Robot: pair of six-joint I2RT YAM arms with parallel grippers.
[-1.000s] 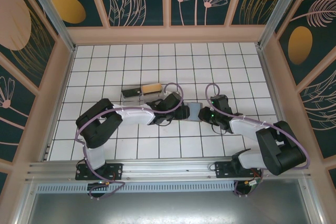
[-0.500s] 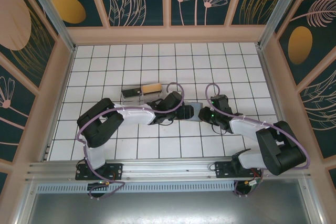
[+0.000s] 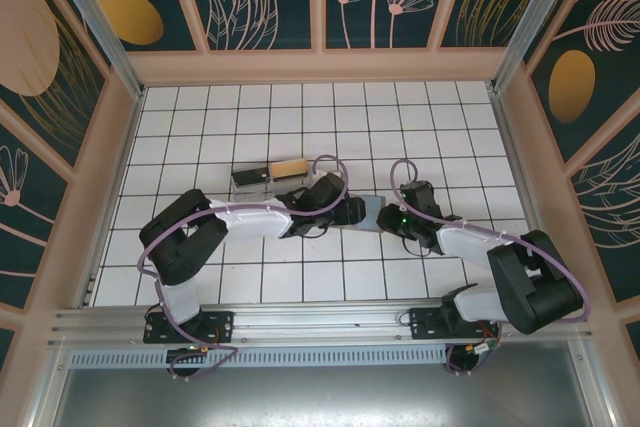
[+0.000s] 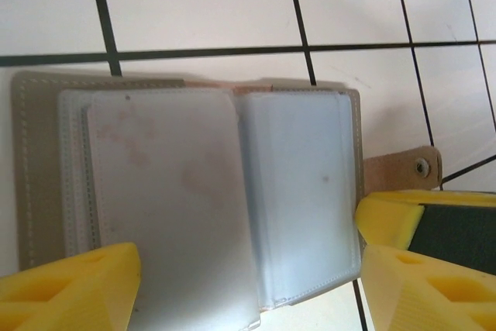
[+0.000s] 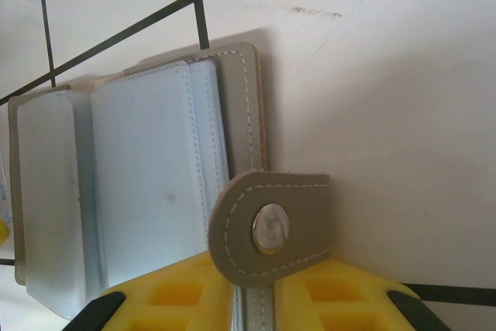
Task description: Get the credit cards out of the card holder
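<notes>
— Where is your card holder (image 4: 201,191)?
— Lying open on the tiled surface (image 3: 450,127), between your two arms, clear sleeves facing up.
— And your left fingers (image 4: 77,288)?
— Spread wide, one at each side of the holder, gripping nothing.
— Your right fingers (image 5: 310,300)?
— Pinched on the holder's cover edge, by the snap tab (image 5: 271,226).

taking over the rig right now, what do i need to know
Left end effector: open, fingers either side of the open card holder, not gripping.
Right end effector: shut on the holder's edge by the snap tab.
Holder lies on the white tiles, clear sleeves up.
Done: holder open and held.
Left: draw the credit cards from the sleeves; how many remain inside is unclear.
</notes>
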